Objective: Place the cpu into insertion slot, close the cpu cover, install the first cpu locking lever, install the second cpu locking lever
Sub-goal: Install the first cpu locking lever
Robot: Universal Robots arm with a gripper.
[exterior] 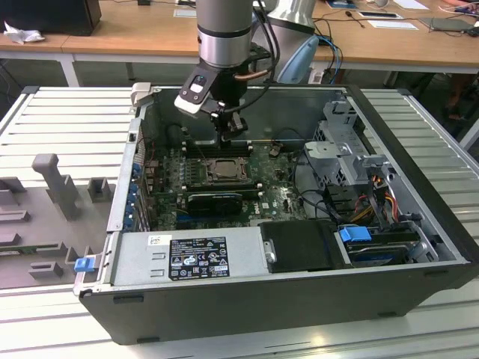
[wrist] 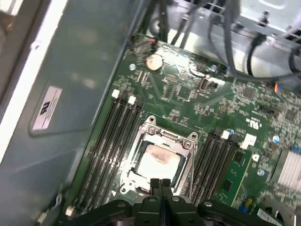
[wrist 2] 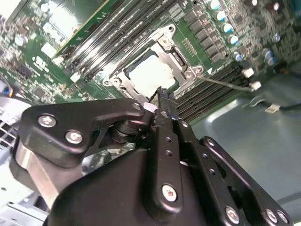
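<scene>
Cpu (wrist: 157, 162) is sitting in the insertion slot (wrist: 139, 153), framed by the lowered cpu cover (wrist: 162, 136), between memory slots (wrist: 106, 141), while the gripper (wrist: 160, 182) is hovering above with fingers (wrist: 154, 186) pinched together, empty; light, stiff, probably fragile, it is best gripped by its edges.

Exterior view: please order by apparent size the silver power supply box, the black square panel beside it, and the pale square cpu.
Largest to smallest: silver power supply box, black square panel, pale square cpu.

One cpu (wrist: 157, 162), one cpu cover (wrist: 170, 137), one end effector (wrist: 160, 181), and apparently two banks of memory slots (wrist: 106, 150).
</scene>
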